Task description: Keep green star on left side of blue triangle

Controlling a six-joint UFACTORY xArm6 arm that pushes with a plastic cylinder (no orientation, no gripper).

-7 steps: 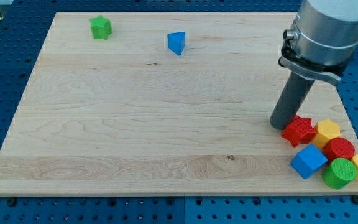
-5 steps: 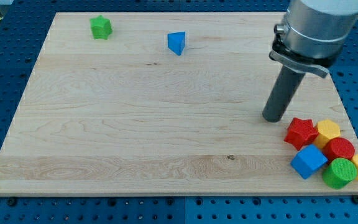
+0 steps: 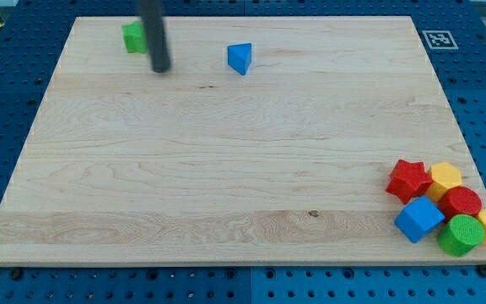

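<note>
Swept from beside the red star (image 3: 407,178), my tip (image 3: 160,69) sits jawless beside the green star (image 3: 133,37).

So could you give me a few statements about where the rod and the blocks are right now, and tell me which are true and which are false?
1. The green star sits to the view's left of the blue triangle. True.
2. My tip rests among the blocks at the view's bottom right. False: it is near the view's top left, just right of the green star.
3. My tip stands between the green star and the blue triangle. True.
4. The red star lies next to the green star. False: it is in the cluster at the bottom right, beside a yellow block.
</note>
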